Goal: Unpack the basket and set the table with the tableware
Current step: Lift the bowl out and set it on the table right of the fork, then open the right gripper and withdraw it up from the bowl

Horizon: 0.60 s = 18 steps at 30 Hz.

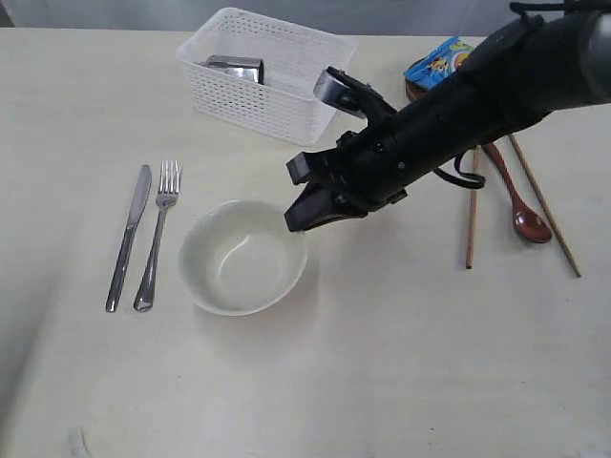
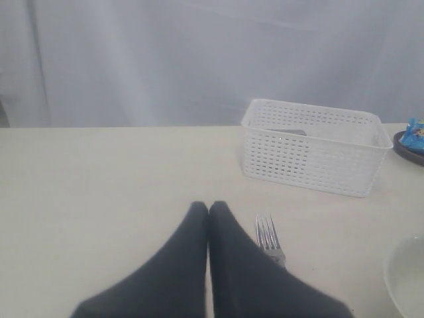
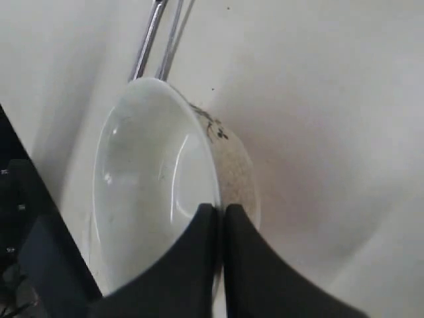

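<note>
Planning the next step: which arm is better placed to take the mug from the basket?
Probably left: the left gripper is empty and faces the basket; the right gripper pinches the bowl.

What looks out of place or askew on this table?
The two chopsticks lie splayed apart with the spoon between them. A blue chip bag rests on the plate. The mug is still in the basket. The bowl, pinched by the right gripper, hangs tilted above the table.

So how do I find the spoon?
Find the white basket at the back of the table, then look to the picture's right, past the blue snack bag. The spoon lies there between two thin pale chopsticks; it alone is dark red-brown with a round scoop.
</note>
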{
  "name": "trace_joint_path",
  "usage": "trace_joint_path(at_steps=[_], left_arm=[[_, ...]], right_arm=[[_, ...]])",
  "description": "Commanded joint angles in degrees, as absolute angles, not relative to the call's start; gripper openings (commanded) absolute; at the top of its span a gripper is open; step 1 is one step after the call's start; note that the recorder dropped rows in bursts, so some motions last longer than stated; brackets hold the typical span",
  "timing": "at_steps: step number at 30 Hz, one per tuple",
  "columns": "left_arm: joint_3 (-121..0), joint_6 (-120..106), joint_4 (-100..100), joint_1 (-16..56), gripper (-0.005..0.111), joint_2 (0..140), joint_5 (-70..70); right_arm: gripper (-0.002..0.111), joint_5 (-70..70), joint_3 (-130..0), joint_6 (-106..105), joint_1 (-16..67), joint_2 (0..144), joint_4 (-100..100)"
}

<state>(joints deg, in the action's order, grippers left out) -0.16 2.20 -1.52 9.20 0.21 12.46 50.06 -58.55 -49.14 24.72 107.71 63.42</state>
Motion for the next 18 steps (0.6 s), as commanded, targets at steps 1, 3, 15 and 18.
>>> trace_joint_path(at_steps=[1, 3, 15, 18], left_arm=[[0.0, 2.18, -1.79, 9.26, 0.0, 0.0, 12.1], [0.0, 2.18, -1.79, 9.26, 0.0, 0.0, 12.1], [0.0, 2.18, -1.79, 9.26, 0.0, 0.0, 12.1], [0.0, 2.18, -1.79, 9.26, 0.0, 0.0, 12.1]], right_arm=[[-0.001, 47.96, -58.54, -52.26, 24.43, 109.82, 67.6], [-0.001, 48.09, -58.54, -52.26, 24.43, 110.48, 66.62], [-0.001, 45.96, -58.54, -50.02, 24.31, 111.0, 63.65], [0.0, 45.96, -58.54, -48.19, 24.31, 111.0, 60.96]])
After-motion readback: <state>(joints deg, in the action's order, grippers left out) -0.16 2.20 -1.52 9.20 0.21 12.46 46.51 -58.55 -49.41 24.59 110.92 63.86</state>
